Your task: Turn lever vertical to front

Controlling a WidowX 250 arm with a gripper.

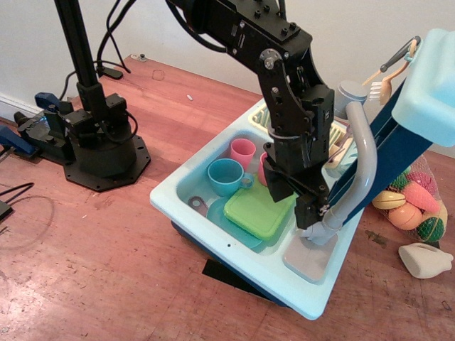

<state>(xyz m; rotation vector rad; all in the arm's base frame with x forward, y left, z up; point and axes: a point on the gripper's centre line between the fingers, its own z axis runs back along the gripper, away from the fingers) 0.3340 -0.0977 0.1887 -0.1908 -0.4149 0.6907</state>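
Note:
The toy tap stands at the right rim of the light blue toy sink [213,229]. Its tall curved grey spout [366,153] rises from a rounded grey base [321,233]. My black gripper [293,202] hangs straight down just left of that base, over the sink's right side. Its two fingers stand apart, and the right finger [307,212] is close against the base. The lever is hidden behind the gripper, so I cannot make out its position or whether a finger touches it.
In the basin lie a teal cup [226,175], a pink cup [242,151] and a green plate [259,211]. A light blue shelf [434,78] overhangs at the right. A mesh bag of toy fruit [416,206] and a white toy [425,260] lie beside the sink. A black stand [99,142] is at the left.

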